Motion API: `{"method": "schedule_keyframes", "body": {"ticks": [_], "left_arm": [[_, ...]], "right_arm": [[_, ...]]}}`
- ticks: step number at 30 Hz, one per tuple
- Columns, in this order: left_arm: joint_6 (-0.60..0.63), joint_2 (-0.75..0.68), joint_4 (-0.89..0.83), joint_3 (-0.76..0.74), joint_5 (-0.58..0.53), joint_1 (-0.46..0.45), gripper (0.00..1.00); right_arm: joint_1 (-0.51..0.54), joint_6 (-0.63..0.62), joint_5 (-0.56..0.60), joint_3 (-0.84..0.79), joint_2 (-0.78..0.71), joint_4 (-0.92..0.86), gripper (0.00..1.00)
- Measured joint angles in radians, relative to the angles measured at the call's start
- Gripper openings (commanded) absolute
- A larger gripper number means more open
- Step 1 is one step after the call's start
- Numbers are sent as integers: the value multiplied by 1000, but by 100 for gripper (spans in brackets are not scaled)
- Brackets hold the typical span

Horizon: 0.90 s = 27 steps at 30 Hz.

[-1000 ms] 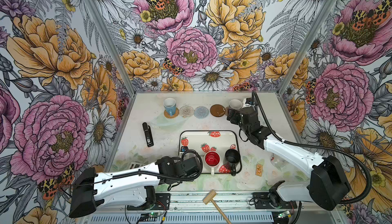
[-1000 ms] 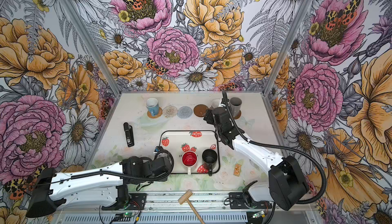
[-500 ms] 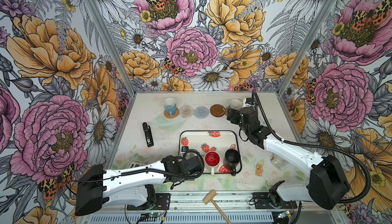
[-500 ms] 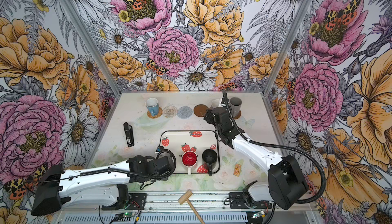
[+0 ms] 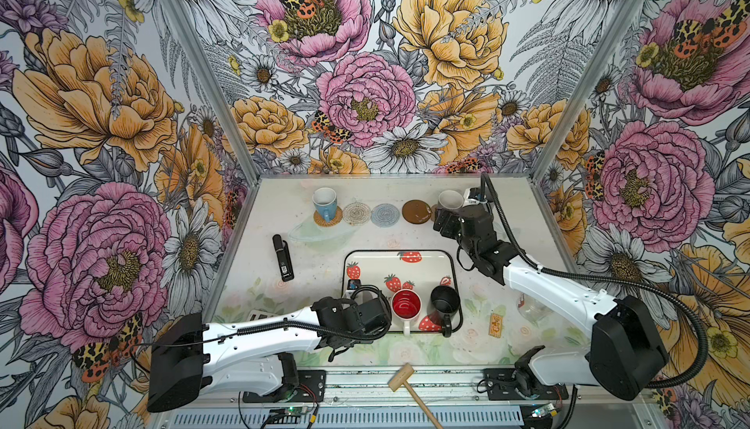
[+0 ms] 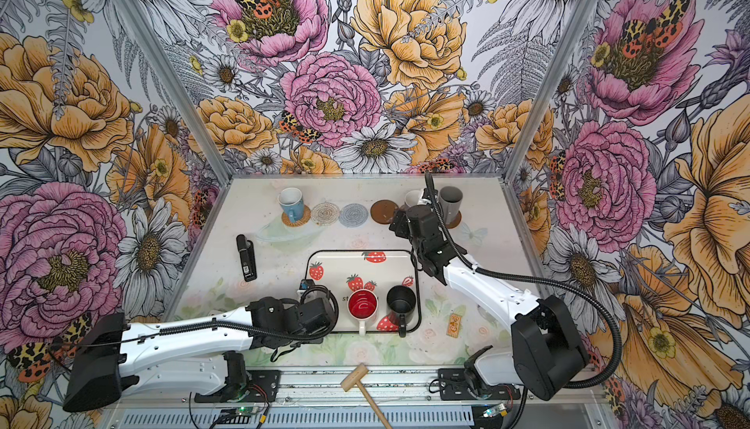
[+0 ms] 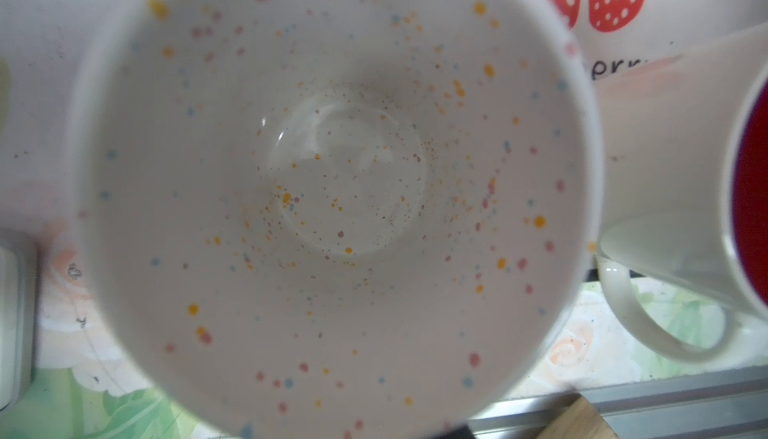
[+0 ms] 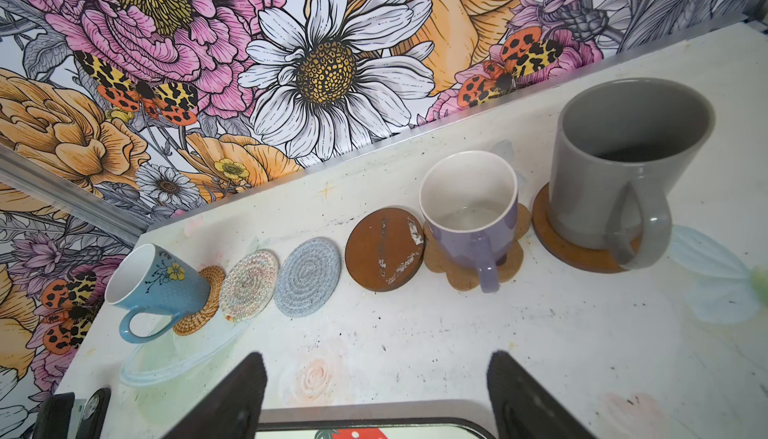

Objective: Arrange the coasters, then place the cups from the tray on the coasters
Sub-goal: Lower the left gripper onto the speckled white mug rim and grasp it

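Note:
The strawberry tray (image 5: pixel 422 270) holds a red-inside cup (image 5: pixel 406 305) and a black cup (image 5: pixel 445 300). My left gripper (image 5: pixel 367 313) hangs over the tray's front left corner. A white speckled cup (image 7: pixel 332 187) fills the left wrist view and hides the jaws. Along the back, a light blue cup (image 5: pixel 324 201) stands on a tan coaster (image 5: pixel 329 220). Beige (image 5: pixel 356 214), grey-blue (image 5: pixel 384 214) and brown (image 5: pixel 417 212) coasters lie bare. A lavender cup (image 8: pixel 469 212) sits on the paw coaster (image 8: pixel 453 270), a grey cup (image 8: pixel 623 167) on a brown disc (image 8: pixel 577 254). My right gripper (image 8: pixel 378 391) hovers open behind the tray.
A black device (image 5: pixel 283 257) lies left of the tray. A small orange card (image 5: pixel 495 323) and a clear glass object (image 5: pixel 531 309) lie right of it. A wooden mallet (image 5: pixel 406 382) rests on the front rail. A calculator (image 5: pixel 259 317) peeks from under my left arm.
My left arm has edged right toward the tray's front left corner. The right arm and the cups on the coasters have not moved.

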Motion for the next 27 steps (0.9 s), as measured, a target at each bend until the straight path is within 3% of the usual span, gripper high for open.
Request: {"method": "schedule_keyframes", "body": {"ticks": [5, 10, 27], "left_arm": [[-2, 0, 1, -2, -5, 1, 17], [-2, 0, 1, -2, -6, 1, 0], [-2, -12, -8, 8, -34, -2, 0]], "right_arm": [[0, 0, 0, 0, 0, 0, 86], [0, 0, -5, 0, 0, 0, 85], [-6, 0, -8, -3, 0, 0, 85]]}}
